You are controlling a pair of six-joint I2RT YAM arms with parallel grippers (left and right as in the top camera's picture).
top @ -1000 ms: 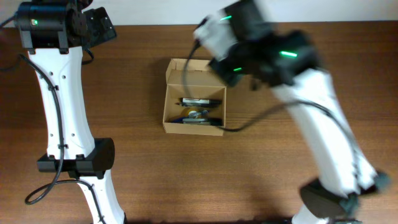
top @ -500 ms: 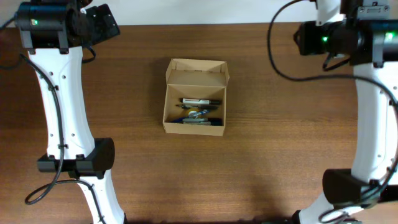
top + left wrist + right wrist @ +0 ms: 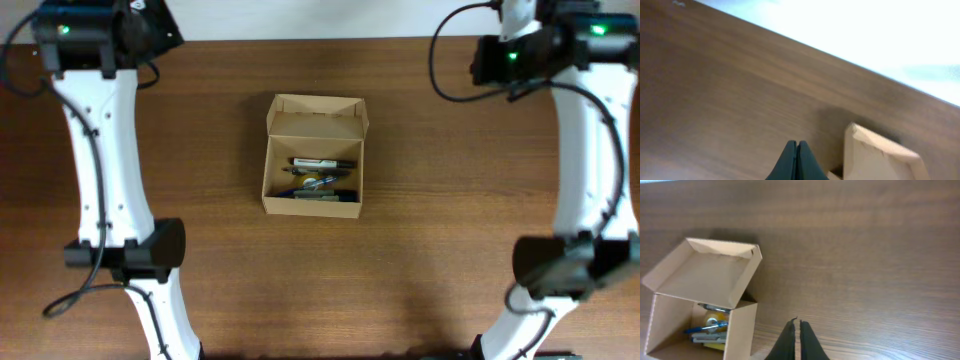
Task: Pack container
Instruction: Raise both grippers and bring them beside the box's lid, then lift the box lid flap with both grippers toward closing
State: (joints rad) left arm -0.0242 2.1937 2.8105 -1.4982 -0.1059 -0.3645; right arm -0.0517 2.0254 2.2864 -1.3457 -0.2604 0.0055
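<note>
Two end effectors, both clenched on nothing, hang well clear of the box (image 3: 313, 160). The box sits mid-frame in the overhead view on the counter (image 3: 450, 250), its flap (image 3: 316, 118) open toward the top and its long axis running left to right. Pens (image 3: 322, 180) lie lengthwise inside. The left end effector (image 3: 797, 150) has the box at lower right of its view. The right end effector (image 3: 794, 330) has it at lower left. Judgement: neither arm is clearly nearer, and closing the flap requires a reach inward.
</note>
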